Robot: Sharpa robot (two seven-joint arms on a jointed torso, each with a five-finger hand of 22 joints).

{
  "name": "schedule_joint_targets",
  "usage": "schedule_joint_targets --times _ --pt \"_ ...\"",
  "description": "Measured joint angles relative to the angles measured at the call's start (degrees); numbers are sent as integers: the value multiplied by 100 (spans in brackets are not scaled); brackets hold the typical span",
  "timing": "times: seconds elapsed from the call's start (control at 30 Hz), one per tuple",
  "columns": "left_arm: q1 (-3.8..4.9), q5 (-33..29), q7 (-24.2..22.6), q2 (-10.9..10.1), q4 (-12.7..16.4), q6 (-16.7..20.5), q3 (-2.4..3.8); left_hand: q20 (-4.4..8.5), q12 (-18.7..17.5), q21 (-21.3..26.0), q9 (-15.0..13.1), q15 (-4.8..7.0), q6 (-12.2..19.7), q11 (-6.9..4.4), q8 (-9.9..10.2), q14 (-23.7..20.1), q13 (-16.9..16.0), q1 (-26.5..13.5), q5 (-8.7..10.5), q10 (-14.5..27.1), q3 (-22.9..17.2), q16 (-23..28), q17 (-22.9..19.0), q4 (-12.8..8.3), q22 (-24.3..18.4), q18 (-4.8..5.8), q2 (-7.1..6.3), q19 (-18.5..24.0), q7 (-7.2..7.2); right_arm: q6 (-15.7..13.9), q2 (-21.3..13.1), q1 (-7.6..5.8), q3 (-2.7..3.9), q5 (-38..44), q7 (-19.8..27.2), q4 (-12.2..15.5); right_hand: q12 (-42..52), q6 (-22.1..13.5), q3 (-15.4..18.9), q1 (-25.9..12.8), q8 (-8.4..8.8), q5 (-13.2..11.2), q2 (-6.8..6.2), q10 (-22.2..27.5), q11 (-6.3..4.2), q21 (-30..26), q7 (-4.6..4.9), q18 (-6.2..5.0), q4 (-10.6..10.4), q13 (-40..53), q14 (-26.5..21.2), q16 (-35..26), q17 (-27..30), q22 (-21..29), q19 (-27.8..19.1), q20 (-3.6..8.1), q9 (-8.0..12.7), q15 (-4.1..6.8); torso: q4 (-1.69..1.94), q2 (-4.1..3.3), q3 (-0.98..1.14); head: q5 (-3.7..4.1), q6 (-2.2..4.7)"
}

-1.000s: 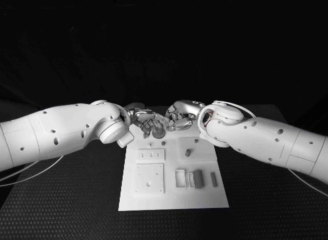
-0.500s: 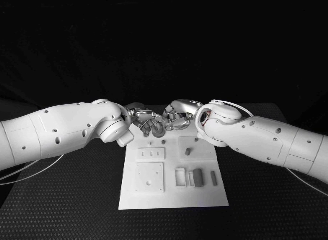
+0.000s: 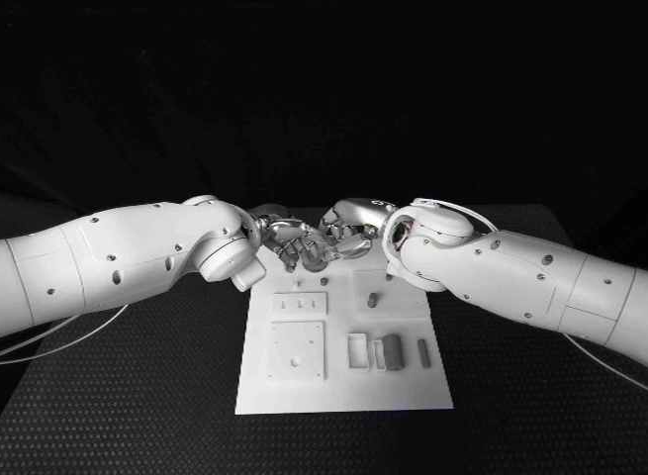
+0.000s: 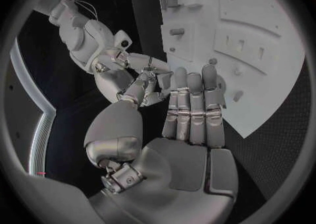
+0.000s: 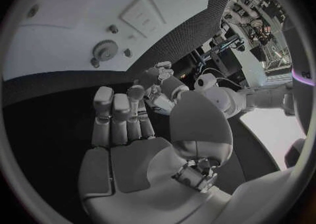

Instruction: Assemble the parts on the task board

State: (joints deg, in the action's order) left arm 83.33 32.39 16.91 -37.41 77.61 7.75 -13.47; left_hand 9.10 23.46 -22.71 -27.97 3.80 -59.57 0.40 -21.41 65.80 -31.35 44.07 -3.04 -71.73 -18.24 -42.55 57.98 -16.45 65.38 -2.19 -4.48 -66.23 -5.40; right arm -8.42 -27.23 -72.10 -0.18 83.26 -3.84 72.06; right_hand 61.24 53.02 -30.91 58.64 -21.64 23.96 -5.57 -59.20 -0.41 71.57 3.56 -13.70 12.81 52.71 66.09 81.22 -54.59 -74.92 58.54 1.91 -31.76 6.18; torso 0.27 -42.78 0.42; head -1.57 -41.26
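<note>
The white task board (image 3: 338, 391) lies in the middle of the black table. My left hand (image 3: 285, 240) and right hand (image 3: 349, 230) meet fingertip to fingertip just above its far end. In the left wrist view the left hand (image 4: 187, 124) has straight fingers and a bare palm, with the right hand (image 4: 135, 81) just past its fingertips. The right hand (image 5: 121, 129) likewise shows a bare palm. A small gear (image 5: 105, 50) lies on the board near short pegs. A dark block (image 3: 392, 352) and a slim grey piece (image 3: 422, 353) rest near the board's front right.
A square plate (image 3: 297, 351) and a slotted plate (image 3: 300, 307) sit on the board's left half. A peg (image 3: 371, 296) stands on the right half. Both white forearms cross the table's far half from either side. Black table surrounds the board.
Both hands have drawn slightly closer together over the board's far end. The round gear seen below the left hand's fingers a second ago is now mostly covered by the hands.
</note>
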Motion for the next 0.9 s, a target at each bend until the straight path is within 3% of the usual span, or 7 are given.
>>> schedule_joint_targets --times 0.23,0.43,0.6,0.9 --pt "0 5 13 20 -13 -15 -2 0 0 0 -25 0 -20 -2 29 0 -7 245 0 -2 -254 -67 -67 14 36 5 159 0 21 15 2 0 0 4 -11 0 0 -1 -16 0 15 0 0 0 0 0 0 0 -16 0 4 0 0 0 -1 -1 -7 2 1 -3 1 -1 4" --pt "-2 9 19 46 -47 -16 -3 -1 0 0 -45 0 -53 -22 29 0 -13 413 0 -22 -541 -133 -135 49 66 14 228 0 11 25 3 -2 0 8 -21 5 0 -1 -16 1 21 0 -1 -1 0 0 1 0 -16 0 24 0 0 0 -1 -2 -8 7 -1 -8 2 -2 4" --pt "-3 9 23 56 -61 -16 -4 12 0 0 -64 0 -62 -22 29 0 -21 441 0 -22 -681 -185 -178 69 90 46 199 -13 19 36 4 -2 1 14 -35 9 0 -5 -16 2 30 0 -2 -1 0 0 6 0 -16 -4 24 0 0 0 2 -1 -8 7 -1 -9 4 -2 2" --pt "-3 -2 26 58 -67 -19 -5 22 0 0 -89 0 -83 -42 30 0 -20 580 1 -42 -860 -244 -235 -7 128 37 338 -23 39 59 24 -2 2 18 -48 -17 0 -6 -16 3 10 0 -3 -1 0 -2 7 0 -16 -5 24 0 0 0 23 3 -6 6 -1 -10 5 4 -7"
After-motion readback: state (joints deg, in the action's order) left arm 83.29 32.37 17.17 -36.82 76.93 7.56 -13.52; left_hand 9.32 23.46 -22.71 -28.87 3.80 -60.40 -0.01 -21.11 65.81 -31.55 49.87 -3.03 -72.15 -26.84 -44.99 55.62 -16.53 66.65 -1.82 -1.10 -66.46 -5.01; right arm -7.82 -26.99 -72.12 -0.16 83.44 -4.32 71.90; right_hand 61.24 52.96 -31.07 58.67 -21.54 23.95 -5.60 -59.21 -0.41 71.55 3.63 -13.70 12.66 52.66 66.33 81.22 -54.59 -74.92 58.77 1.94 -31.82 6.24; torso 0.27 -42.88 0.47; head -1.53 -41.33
